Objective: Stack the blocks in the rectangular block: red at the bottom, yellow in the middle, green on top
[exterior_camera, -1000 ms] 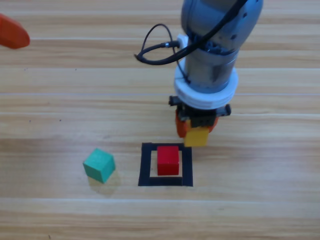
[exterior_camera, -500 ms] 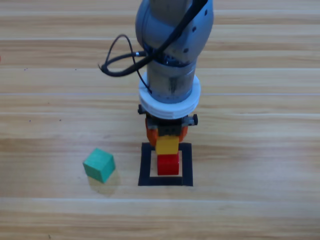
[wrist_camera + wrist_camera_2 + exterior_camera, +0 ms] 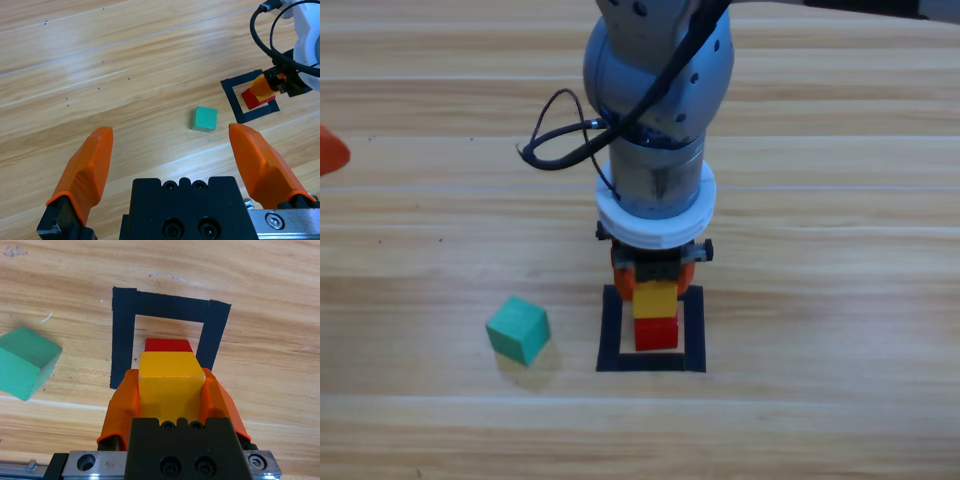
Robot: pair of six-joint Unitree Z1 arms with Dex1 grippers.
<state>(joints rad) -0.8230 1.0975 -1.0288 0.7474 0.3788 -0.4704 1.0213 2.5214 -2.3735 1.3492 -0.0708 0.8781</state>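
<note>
The red cube (image 3: pixel 657 334) sits inside the black rectangular block (image 3: pixel 610 330). Directly over it is the yellow cube (image 3: pixel 656 299), with my right gripper (image 3: pixel 653 278) shut on it; whether yellow touches red I cannot tell. In the right wrist view the yellow cube (image 3: pixel 171 382) is clamped between the orange jaws, a strip of the red cube (image 3: pixel 168 345) shows beyond it, and the black frame (image 3: pixel 122 335) surrounds both. The green cube (image 3: pixel 518 329) lies on the wood left of the frame, also green cube (image 3: pixel 204 118) ahead of my left gripper (image 3: pixel 175 160), which is open and far off at the left edge (image 3: pixel 330 150).
The right arm's grey body and a black cable loop (image 3: pixel 560 135) hang over the table just behind the frame. Bare wooden tabletop (image 3: pixel 840 330) lies to the right of the frame and in front of it.
The right gripper carried the yellow cube from right of the frame's back edge to over the red cube, then lowered it slightly. The left gripper's tip shifted at the left edge.
</note>
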